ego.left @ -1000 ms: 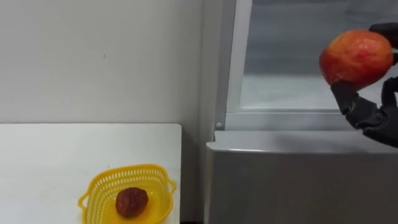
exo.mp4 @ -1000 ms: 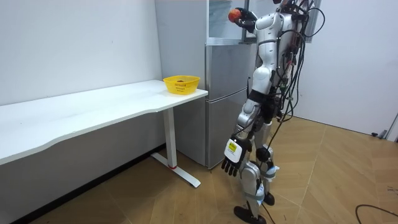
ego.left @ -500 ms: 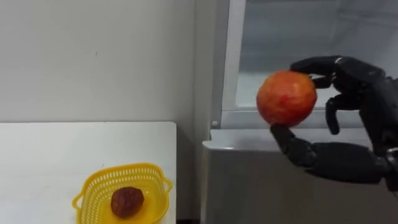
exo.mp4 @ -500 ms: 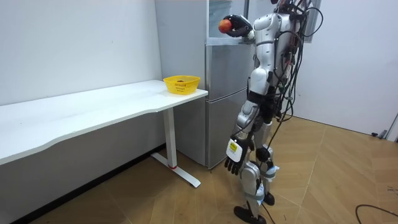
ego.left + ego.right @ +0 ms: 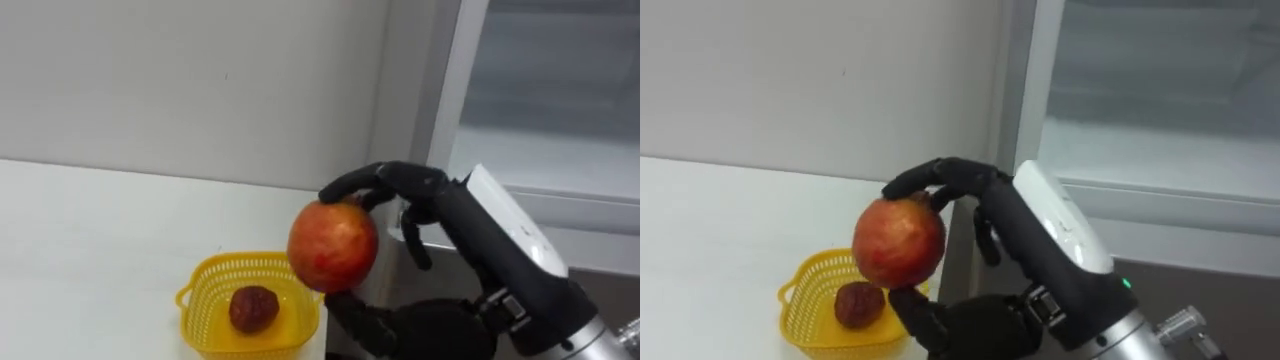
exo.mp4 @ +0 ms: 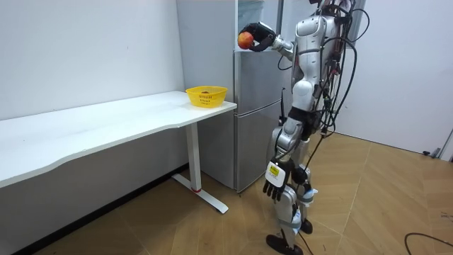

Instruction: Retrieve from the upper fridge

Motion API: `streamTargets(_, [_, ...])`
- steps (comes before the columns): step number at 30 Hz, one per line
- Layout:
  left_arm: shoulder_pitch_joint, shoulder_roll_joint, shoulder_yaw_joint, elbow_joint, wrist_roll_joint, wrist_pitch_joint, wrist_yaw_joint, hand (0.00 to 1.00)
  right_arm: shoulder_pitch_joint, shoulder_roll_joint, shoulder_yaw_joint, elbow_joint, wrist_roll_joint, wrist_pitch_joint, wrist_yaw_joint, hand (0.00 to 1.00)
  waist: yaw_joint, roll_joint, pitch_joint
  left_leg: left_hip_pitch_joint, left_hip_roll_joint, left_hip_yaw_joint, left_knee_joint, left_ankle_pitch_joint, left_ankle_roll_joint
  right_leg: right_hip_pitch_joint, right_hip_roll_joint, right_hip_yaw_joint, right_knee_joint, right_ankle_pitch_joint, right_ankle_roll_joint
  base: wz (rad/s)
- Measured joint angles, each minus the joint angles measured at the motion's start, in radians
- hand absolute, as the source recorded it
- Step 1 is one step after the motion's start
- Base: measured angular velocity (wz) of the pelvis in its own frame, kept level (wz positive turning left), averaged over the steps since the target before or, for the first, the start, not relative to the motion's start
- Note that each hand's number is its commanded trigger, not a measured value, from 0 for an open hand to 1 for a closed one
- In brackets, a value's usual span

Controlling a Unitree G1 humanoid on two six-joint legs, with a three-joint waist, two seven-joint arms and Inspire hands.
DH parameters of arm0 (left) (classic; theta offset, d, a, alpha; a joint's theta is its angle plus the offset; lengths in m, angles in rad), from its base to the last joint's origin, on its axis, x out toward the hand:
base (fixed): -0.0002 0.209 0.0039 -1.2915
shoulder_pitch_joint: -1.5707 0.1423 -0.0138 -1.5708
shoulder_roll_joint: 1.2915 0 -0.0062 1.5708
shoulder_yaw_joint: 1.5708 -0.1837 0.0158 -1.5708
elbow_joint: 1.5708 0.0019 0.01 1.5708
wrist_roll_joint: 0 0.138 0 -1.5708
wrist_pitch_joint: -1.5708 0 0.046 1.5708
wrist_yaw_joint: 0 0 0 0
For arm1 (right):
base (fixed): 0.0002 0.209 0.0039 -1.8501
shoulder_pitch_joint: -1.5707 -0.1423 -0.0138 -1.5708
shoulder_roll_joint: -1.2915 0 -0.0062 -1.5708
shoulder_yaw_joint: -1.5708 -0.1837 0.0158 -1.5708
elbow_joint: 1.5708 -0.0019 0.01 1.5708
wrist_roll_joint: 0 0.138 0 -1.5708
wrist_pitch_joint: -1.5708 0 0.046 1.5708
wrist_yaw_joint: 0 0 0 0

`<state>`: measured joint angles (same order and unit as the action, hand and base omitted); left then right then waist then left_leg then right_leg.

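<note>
My right hand (image 5: 447, 204) is shut on a round red-orange fruit (image 5: 333, 246), fingers curled over its top and thumb under it. It holds the fruit in the air in front of the fridge's left edge, just right of and above a yellow basket (image 5: 201, 303) on the white table (image 5: 90, 240). A dark red wrinkled fruit (image 5: 253, 308) lies in that basket. In the room view the fruit (image 6: 245, 40) is high up at the fridge's table-side corner. My left hand (image 6: 274, 185) hangs by my thigh with relaxed fingers.
The open upper fridge compartment (image 5: 560, 100) with a pale shelf lies behind my right arm, above the closed grey lower door (image 6: 251, 106). A plain wall backs the table. I stand on the wooden floor facing the fridge, with the long table on the room view's left.
My right hand has carried the fruit out of the fridge opening and leftward, toward the basket. The eye view has turned left with it, and my left arm has swung slightly.
</note>
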<state>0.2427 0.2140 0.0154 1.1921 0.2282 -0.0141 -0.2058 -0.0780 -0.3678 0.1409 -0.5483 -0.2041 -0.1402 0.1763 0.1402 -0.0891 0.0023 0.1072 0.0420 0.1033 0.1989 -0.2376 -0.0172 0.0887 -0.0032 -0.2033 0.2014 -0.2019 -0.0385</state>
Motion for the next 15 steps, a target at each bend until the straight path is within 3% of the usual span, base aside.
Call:
streamTargets(9, [-0.028, 0.019, 0.000, 0.023, 0.000, 0.002, -0.027, 0.00, -0.117, 0.004, 0.083, 0.057, -0.123, 0.010, 0.030, 1.00, 0.036, -0.040, 0.0079, -0.022, -0.005, -0.051, 0.008, 0.001, -0.001, 0.009, 0.005, -0.031, -0.017, 0.001, 0.000, 0.15])
streamTargets(15, [-0.049, 0.030, 0.024, 0.046, 0.000, 0.001, -0.023, 0.00, -0.181, 0.000, 0.110, 0.184, -0.197, 0.010, 0.007, 1.00, 0.091, -0.061, 0.0095, -0.028, -0.003, -0.072, 0.008, 0.002, -0.003, 0.010, 0.004, -0.052, -0.018, 0.001, 0.000, 0.11])
